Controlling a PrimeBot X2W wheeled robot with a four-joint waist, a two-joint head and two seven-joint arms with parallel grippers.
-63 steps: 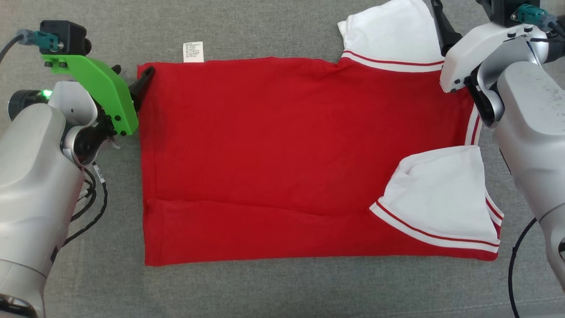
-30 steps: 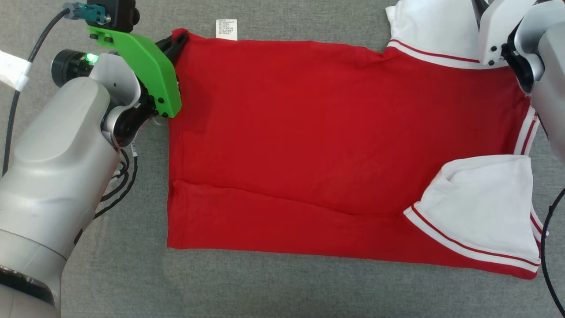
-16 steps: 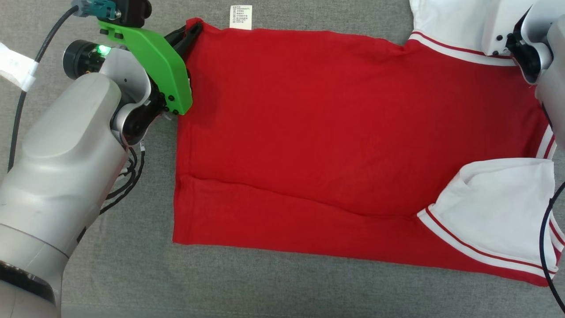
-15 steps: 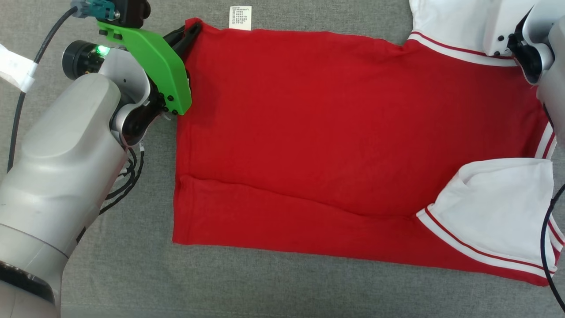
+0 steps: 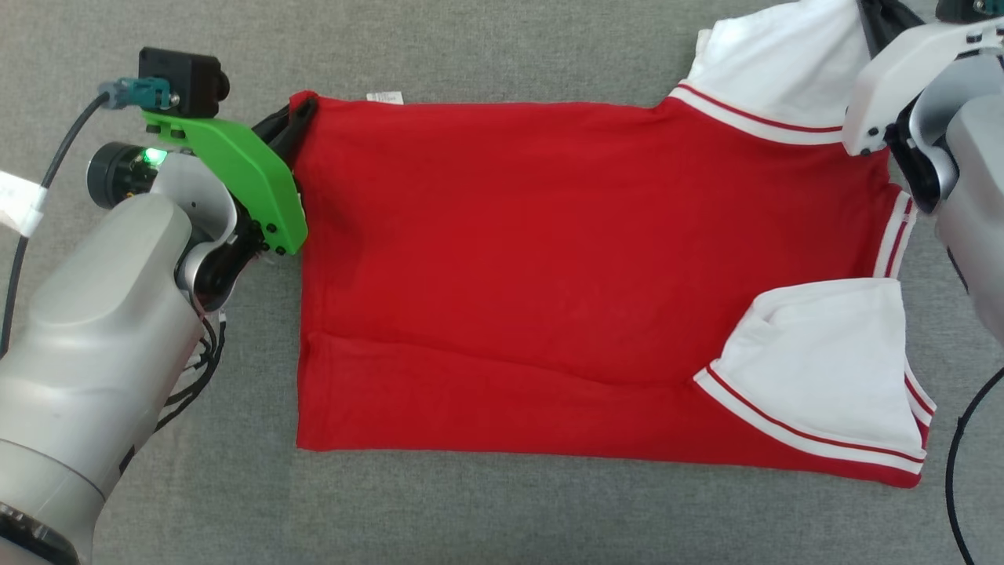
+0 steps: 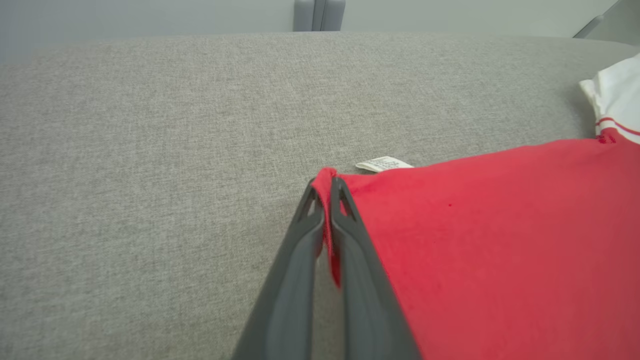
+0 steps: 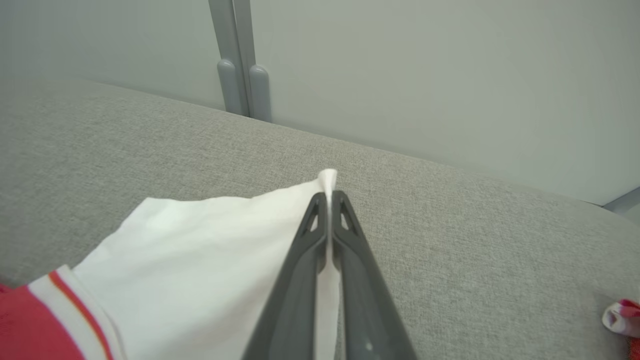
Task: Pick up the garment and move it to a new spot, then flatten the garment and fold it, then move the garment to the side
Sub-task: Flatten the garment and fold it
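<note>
The garment [image 5: 549, 275], red-bodied, lies spread flat across the middle of the grey fabric worktop [image 5: 502, 518], hem toward the worktop's left edge; a care label [image 5: 384, 96] shows at its far border. The left gripper [image 6: 327, 187] is closed tight on the garment's far hem corner, red cloth pinched between its fingers; the right gripper [image 7: 328, 197] is likewise closed, clamping the tip of the far white sleeve [image 7: 215, 250] toward the worktop's far right corner.
</note>
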